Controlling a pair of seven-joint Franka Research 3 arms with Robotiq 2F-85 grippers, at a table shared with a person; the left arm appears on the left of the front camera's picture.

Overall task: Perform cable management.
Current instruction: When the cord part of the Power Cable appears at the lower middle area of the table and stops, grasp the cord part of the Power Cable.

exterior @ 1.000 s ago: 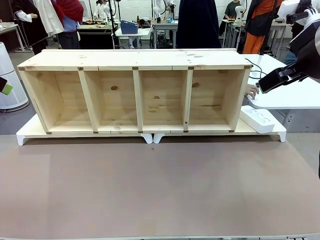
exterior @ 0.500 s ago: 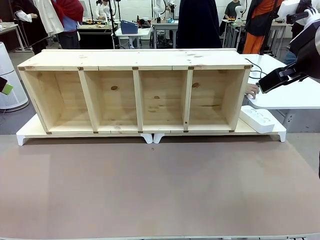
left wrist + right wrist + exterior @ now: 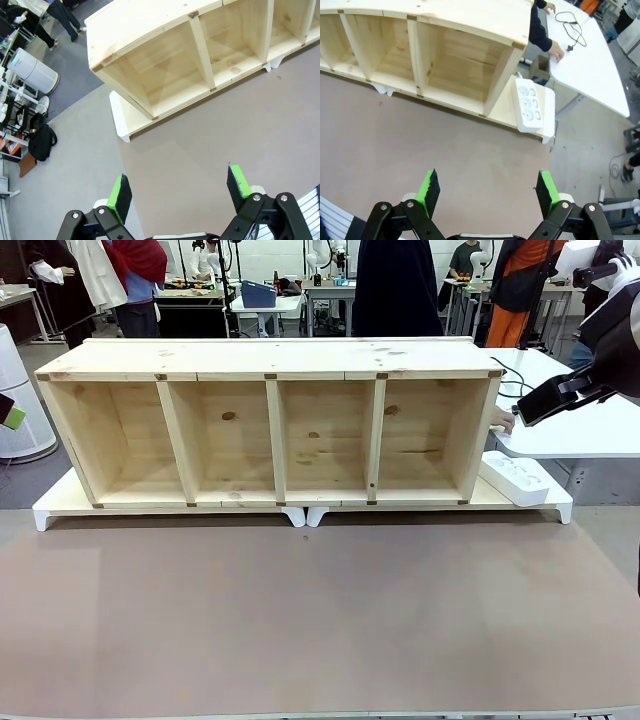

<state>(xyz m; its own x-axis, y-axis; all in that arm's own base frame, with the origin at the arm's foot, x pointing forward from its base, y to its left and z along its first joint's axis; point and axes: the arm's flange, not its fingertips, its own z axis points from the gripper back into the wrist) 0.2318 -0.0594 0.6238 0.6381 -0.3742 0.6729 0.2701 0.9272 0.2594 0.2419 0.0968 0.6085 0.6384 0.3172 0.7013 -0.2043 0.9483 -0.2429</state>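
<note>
Four-bay knotty pine shelf, thin glossy cable, oblong white strip

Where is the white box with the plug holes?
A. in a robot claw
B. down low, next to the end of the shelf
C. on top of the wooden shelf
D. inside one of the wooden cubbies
B: the power strip lies flat and low, just past the right end of the wooden shelf, outside all four compartments.
</note>
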